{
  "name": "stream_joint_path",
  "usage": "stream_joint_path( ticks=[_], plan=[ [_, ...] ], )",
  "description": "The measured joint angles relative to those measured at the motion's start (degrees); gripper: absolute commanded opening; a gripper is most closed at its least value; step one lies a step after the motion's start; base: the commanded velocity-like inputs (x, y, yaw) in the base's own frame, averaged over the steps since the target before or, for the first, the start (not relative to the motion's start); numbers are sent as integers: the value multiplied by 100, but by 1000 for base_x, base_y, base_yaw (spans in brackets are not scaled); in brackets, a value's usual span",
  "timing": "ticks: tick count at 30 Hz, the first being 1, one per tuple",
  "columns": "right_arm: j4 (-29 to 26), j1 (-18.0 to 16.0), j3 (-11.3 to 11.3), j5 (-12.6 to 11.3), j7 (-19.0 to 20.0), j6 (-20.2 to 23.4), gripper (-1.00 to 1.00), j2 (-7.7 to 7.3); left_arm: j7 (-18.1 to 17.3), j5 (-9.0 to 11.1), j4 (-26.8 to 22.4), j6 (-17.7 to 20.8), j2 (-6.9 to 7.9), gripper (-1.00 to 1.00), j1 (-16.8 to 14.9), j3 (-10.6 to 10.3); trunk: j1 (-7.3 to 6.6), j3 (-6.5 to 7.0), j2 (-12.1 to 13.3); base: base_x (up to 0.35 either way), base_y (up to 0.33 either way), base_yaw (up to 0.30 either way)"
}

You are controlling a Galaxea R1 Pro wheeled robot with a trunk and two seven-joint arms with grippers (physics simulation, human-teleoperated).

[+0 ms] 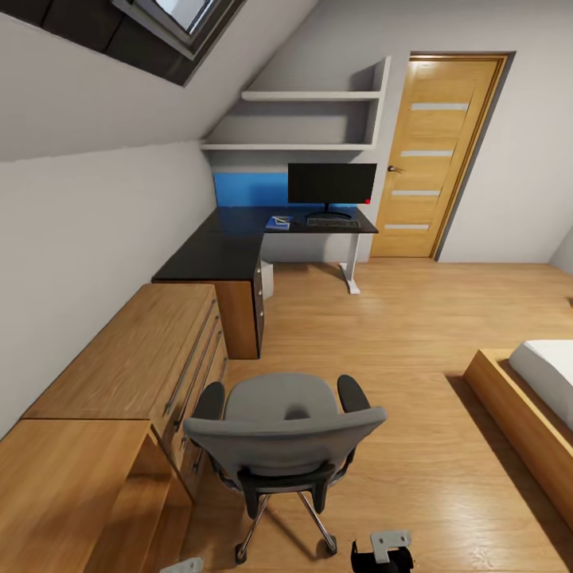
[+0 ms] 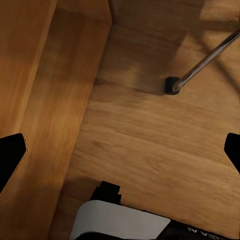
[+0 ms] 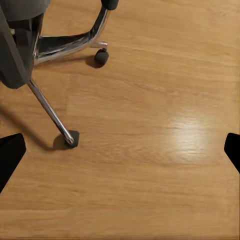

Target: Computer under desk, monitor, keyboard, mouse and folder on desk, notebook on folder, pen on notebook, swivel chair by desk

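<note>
Roughly left to right in the head view: wooden dresser (image 1: pixel 135 350) runs down the left side of the frame, a lower wooden cabinet (image 1: pixel 64 477) at lower left. Dark desk (image 1: pixel 239 239) sits at centre-left and turns along the back wall; monitor (image 1: pixel 332 185) is upright on it at upper centre, keyboard (image 1: pixel 333 223) just in front of it, and a blue flat item (image 1: pixel 278 223) to the keyboard's left, too small to tell if it's notebook or folder. Mouse, pen and computer I can't make out.

Swivel chair (image 1: pixel 290 438) is at lower centre, backrest toward the camera, well apart from the desk. Seat looks bare from here, though the backrest hides part of it.

Door (image 1: pixel 434 155) at upper right, bed (image 1: pixel 533 398) at the right edge.

Left gripper (image 2: pixel 120 150): fingers spread wide, nothing between them, wooden floor (image 2: pixel 150 150) and one chair caster below. Right gripper (image 3: pixel 120 155): also wide open, empty, over floor beside the chair's chrome base.

Handling, my guess: chair is bulky but rolls easily on castors, and will swivel if pushed off-centre. Best hold is the top edge of the backrest, stiff enough to push; steer slowly toward the desk.
</note>
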Motion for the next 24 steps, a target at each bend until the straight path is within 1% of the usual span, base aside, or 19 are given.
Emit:
stream_joint_path(
  ticks=[1,2,6,11,24],
  plan=[
    [25,3,5,-9,1,-145,100,131,6,3,111,-165,2,100,-1,7,22,-18,-40,0,0,0],
    [30,6,-8,-16,2,-252,100,167,8,7,132,-199,2,100,-1,8,44,-36,-80,0,0,0],
    [46,15,-7,-27,5,-601,100,238,9,8,170,-250,-9,100,-1,21,132,-108,-241,0,0,0],
    [47,16,-11,-28,0,-631,100,258,11,5,175,-222,-12,100,-1,19,242,-197,-442,0,0,0],
    [63,16,-18,-17,6,-638,100,251,20,5,175,-235,-6,100,-1,18,527,-431,-963,0,0,0]
  ],
)
